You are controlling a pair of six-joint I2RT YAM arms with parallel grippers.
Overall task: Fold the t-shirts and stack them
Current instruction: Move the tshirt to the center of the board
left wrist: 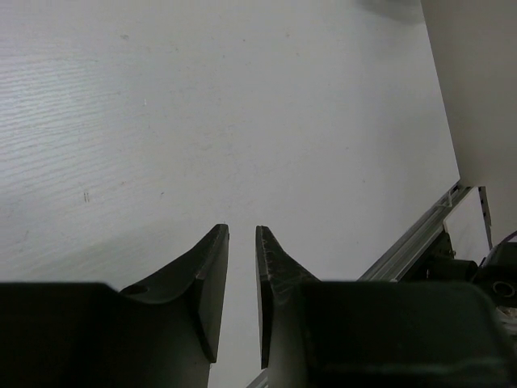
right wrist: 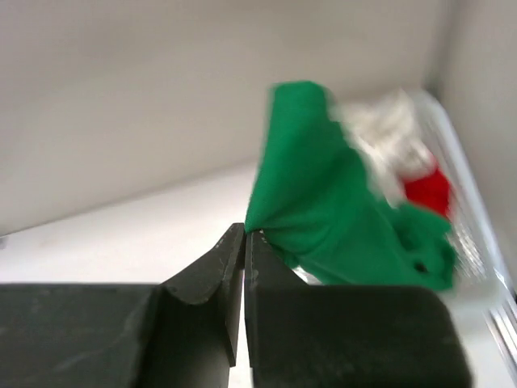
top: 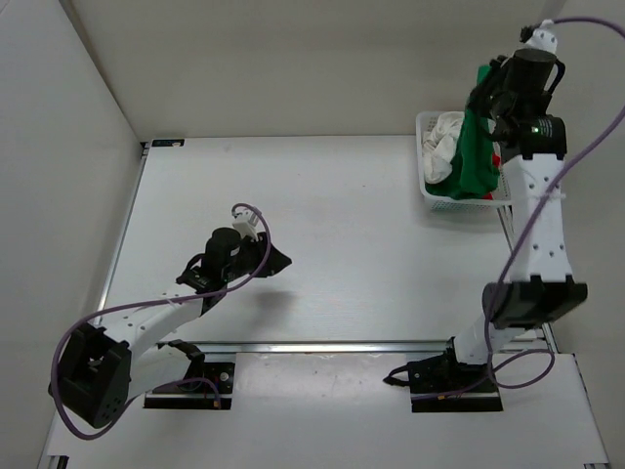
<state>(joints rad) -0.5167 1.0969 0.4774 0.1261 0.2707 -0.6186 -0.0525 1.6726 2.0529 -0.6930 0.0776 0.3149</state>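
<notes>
soft, creased green t-shirt (right wrist: 323, 210) hangs from the right gripper (right wrist: 244, 233), jaws clamped on its edge, into the white mesh basket (top: 430, 200) at 1 o'clock, where the white t-shirt (top: 444, 147) and red t-shirt (right wrist: 426, 190) lie bunched; matte white table (top: 342, 244), pale walls (top: 293, 68); left gripper (left wrist: 242, 234) near the middle of the table, jaws slightly apart, empty; only the right wrist view shows the pinch

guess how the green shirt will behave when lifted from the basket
Probably floppy: the green shirt hangs in soft folds from the pinch of the right gripper. Likely light, since that small grip holds it up. It may drag the white shirt along, as they touch in the basket.
</notes>
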